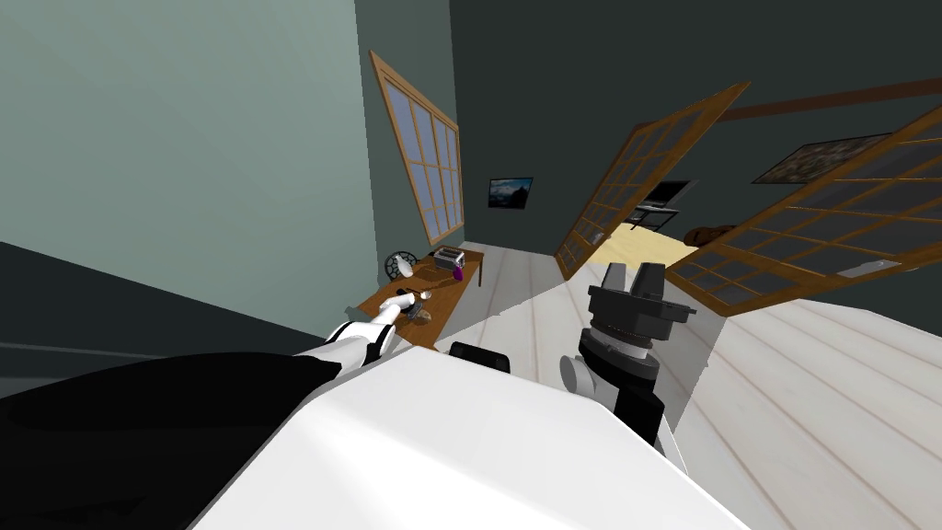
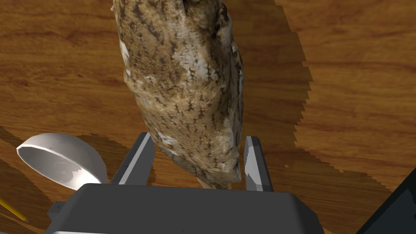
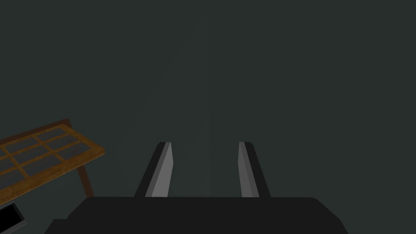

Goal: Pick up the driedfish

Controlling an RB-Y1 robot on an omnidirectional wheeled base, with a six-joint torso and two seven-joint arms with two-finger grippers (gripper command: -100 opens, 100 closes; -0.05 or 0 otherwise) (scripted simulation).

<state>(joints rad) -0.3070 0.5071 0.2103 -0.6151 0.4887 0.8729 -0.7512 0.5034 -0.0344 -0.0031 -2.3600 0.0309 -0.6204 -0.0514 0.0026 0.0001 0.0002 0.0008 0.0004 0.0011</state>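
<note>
You'll see the dried fish (image 2: 183, 81) has rough, matt, mottled brown skin with pale, flaky patches. Your surface (image 2: 357, 81) is warm brown wood with visible grain, and the white bowl-shaped piece (image 2: 61, 160) looks smooth and faintly glossy.

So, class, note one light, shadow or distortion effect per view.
Head view: the wide, rolled lens slants the window and splays walls. Left wrist view: jagged-edged shadow on the table round the fish. Right wrist view: dim, even light on open fingers.
</note>
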